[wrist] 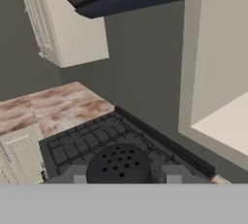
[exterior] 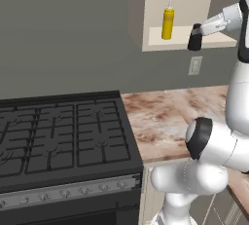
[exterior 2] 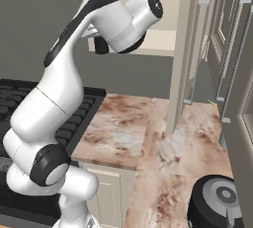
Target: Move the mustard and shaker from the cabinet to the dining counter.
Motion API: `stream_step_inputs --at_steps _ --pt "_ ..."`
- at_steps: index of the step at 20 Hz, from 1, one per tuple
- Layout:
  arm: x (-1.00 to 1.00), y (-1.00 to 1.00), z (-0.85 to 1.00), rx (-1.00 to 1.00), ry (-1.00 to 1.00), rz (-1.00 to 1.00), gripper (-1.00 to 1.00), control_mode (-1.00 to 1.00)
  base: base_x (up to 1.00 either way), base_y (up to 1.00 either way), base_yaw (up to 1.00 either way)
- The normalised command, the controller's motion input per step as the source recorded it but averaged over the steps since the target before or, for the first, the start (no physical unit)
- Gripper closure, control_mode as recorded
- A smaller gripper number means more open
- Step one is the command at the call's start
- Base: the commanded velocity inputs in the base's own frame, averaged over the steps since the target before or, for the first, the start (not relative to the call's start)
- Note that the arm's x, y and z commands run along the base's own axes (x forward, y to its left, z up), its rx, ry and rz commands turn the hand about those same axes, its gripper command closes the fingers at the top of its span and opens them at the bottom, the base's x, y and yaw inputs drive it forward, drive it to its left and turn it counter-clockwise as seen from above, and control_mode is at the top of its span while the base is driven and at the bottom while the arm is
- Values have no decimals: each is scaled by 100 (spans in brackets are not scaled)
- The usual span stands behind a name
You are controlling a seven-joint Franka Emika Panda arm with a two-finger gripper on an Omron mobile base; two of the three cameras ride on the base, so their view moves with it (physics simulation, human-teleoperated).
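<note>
Shaker (exterior: pixel 195 39) pinched in gripper (exterior: pixel 198 30), jaws closed on its top, held just off the front edge of the open cabinet (exterior: pixel 185 36) shelf. Mustard (exterior: pixel 168 21) upright on that shelf, left of it. Stove (exterior: pixel 58 136) and marbled counter (exterior: pixel 165 114) below.

You have open air below the cabinet (exterior: pixel 182 5) shelf; the mustard (exterior: pixel 168 22) stands at nine o'clock, its wall just beyond.

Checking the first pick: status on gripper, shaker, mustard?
Gripper shut on shaker, at the cabinet shelf's front edge. Mustard upright on the shelf. Nothing in the way.
</note>
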Motion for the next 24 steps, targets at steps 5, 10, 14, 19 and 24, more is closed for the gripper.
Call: stream_step_inputs --at_steps 5,10,14,19,24 --pt "-100 46 8 0 -2 -27 100 -100 0 0 0" --pt "-95 12 3 -2 1 -39 100 -100 0 0 0" --pt "-49 0 0 -2 10 -39 100 -100 0 0 0" --pt "-7 13 -5 -5 19 -42 100 -100 0 0 0" --pt "0 0 -3 -1 18 -38 100 -100 0 0 0"
